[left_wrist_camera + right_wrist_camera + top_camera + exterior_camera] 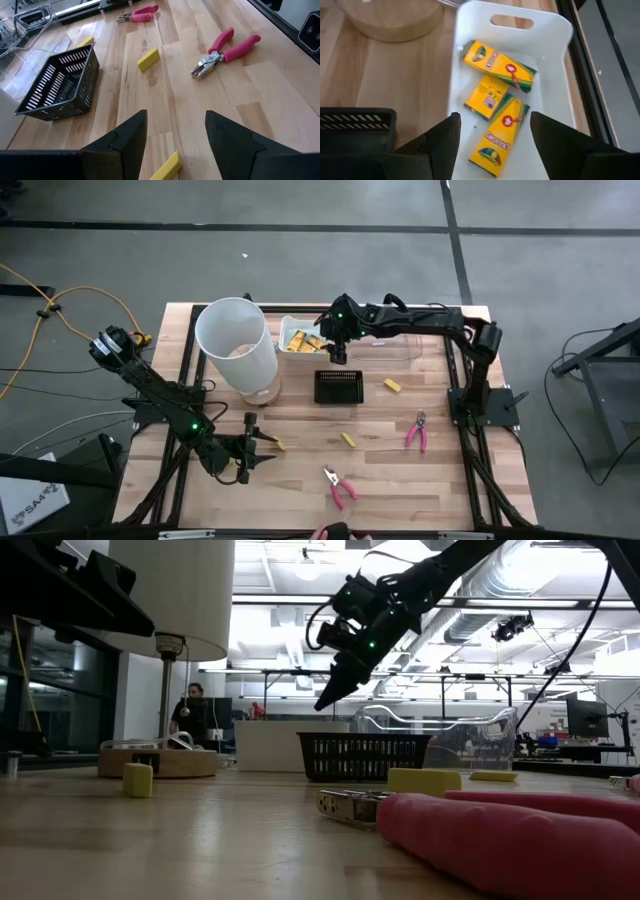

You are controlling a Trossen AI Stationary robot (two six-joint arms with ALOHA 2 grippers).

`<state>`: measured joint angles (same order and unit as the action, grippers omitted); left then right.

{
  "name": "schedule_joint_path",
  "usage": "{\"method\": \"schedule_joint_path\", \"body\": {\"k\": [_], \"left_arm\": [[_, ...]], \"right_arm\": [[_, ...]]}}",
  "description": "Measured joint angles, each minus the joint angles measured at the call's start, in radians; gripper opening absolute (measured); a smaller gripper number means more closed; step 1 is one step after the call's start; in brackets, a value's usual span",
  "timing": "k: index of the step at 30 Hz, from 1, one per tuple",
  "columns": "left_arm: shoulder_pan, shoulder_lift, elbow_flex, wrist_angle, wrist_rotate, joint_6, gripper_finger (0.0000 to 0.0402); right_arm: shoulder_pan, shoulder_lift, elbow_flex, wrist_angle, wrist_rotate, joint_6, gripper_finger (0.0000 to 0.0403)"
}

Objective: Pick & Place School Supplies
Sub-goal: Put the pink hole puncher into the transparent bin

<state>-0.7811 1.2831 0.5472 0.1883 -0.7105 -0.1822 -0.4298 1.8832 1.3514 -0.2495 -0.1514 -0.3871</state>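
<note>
Three yellow packets (497,107) lie flat in a white tray (555,30) at the table's far side (287,323). My right gripper (492,145) hangs open above the tray's near end, and its fingers slant down (335,690). My left gripper (175,132) stands open near the front left (258,448). It is well above the wood, with a small yellow block (166,166) below its fingers. Two more yellow blocks (392,385) (348,440) and two pink-handled tools (417,430) (338,485) lie loose on the table.
A lamp with a tall white cylindrical shade (235,345) on a round wooden base stands at the far left. A black slatted basket (338,386) sits mid-table, just near of the white tray. A clear container (395,345) lies to the tray's right. A person (195,710) stands in the room beyond.
</note>
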Motion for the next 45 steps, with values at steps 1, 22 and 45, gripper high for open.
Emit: {"method": "schedule_joint_path", "body": {"k": [1, 22, 45], "left_arm": [[0.000, 0.000, 0.000, 0.000, 0.000, 0.000, 0.0193], [0.000, 0.000, 0.000, 0.000, 0.000, 0.000, 0.0193], [0.000, 0.000, 0.000, 0.003, 0.000, 0.000, 0.0193]], "right_arm": [[0.006, 0.000, 0.000, 0.000, 0.002, -0.001, 0.0231], [0.171, -0.127, -0.001, -0.197, 0.134, 0.006, 0.0231], [0.560, -0.151, 0.000, -0.324, 0.214, 0.258, 0.0231]]}}
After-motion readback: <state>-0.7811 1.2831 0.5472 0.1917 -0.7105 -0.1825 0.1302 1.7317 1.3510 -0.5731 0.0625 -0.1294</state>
